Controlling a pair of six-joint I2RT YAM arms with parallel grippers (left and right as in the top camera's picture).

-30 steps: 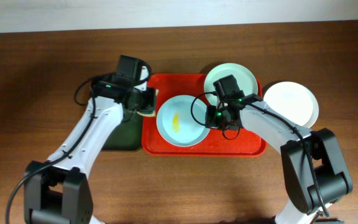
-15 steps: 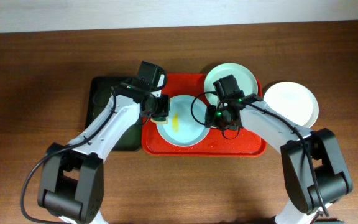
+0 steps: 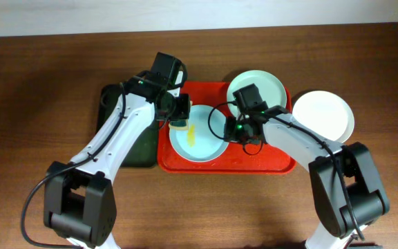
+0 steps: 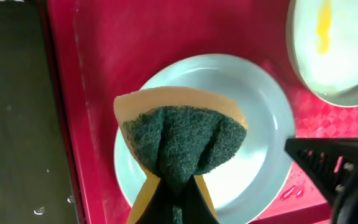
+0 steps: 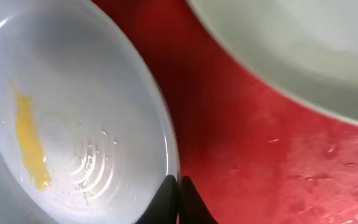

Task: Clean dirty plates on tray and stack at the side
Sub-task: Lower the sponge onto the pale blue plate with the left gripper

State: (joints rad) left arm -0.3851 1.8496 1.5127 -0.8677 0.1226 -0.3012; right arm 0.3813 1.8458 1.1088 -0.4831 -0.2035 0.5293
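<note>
Plates, one moment.

- Blue plate (image 3: 206, 145) lies flat in the left half of the red tray (image 3: 254, 160). We see a yellow smear (image 3: 191, 133) left of its middle, and the right wrist view shows water drops beside that smear.
- Green plate (image 3: 264, 86) sits at the tray's far right corner, with its edge over the raised rim. The left wrist view shows a second smear (image 4: 322, 28) on it.
- White plate (image 3: 323, 114) rests on the tabletop (image 3: 206, 207), just beside the tray's right rim. We see no mark on it from overhead.
- Left end effector (image 4: 174, 196) is clamped on a sponge (image 4: 179, 137), which has a yellow body and a dark green scouring face bunched between the fingers. The sponge is over the left part of the blue plate. It does not touch the plate.
- Right end effector (image 5: 179, 193) has its fingertips nearly together, pinching the right rim of the blue plate. One tip is inside the rim and the other is outside, over bare red tray.
- Dark green tray (image 4: 11, 112) lies against the red tray's left side, under the left arm.
</note>
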